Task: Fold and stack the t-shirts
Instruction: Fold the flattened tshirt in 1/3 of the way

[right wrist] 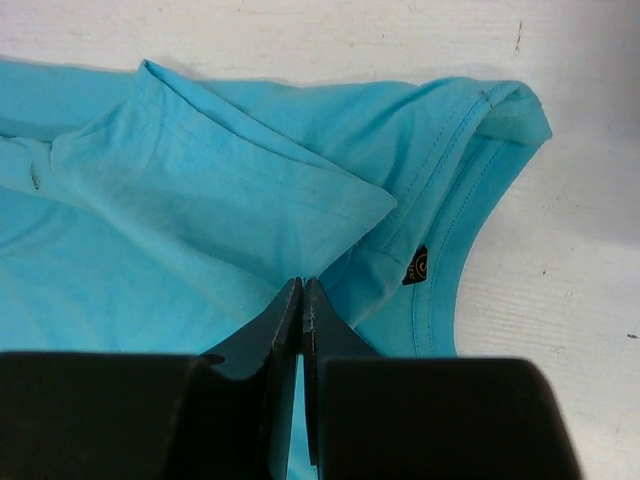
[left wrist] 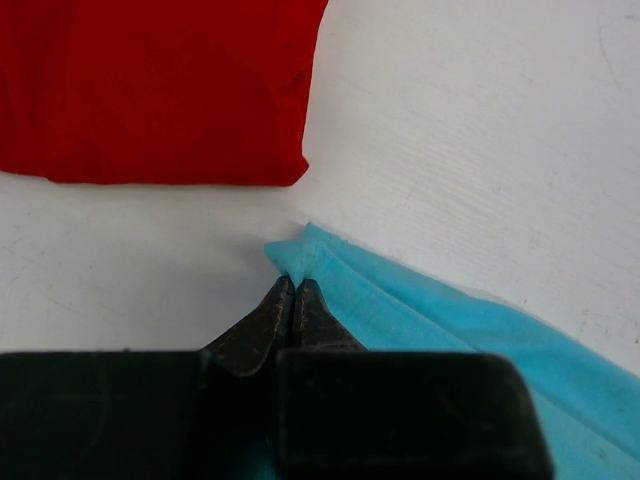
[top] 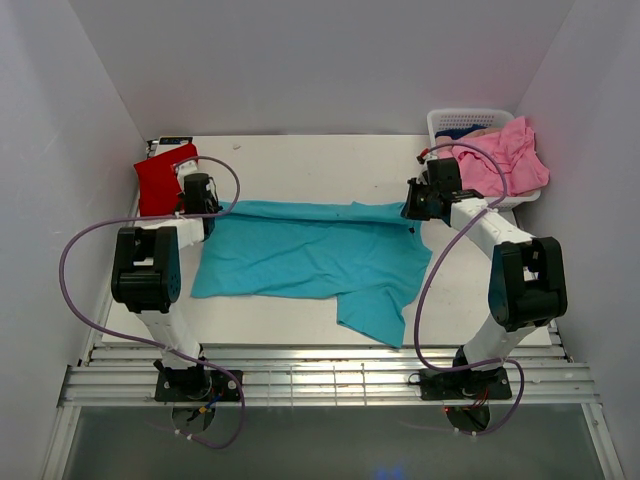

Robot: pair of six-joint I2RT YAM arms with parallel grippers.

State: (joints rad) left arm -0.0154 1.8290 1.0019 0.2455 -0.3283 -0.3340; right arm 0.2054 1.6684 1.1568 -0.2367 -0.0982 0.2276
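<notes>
Teal shirt (top: 310,258): spread across mid-frame on the white desk (top: 300,160), far edge folded over into a long band, one flap trailing lower right.
Left pincer (left wrist: 293,283): tips together, clamped on the shirt's corner, just below the red shirt (left wrist: 160,90).
Right pincer (right wrist: 301,290): shut on a fold near the collar.
Step, as judged: carrying the far edge over; best done with both arms moving level, cloth taut, released only once flat.
Others: red shirt folded upper left; pink shirts (top: 505,160) heaped in the basket (top: 445,120), upper right.
</notes>
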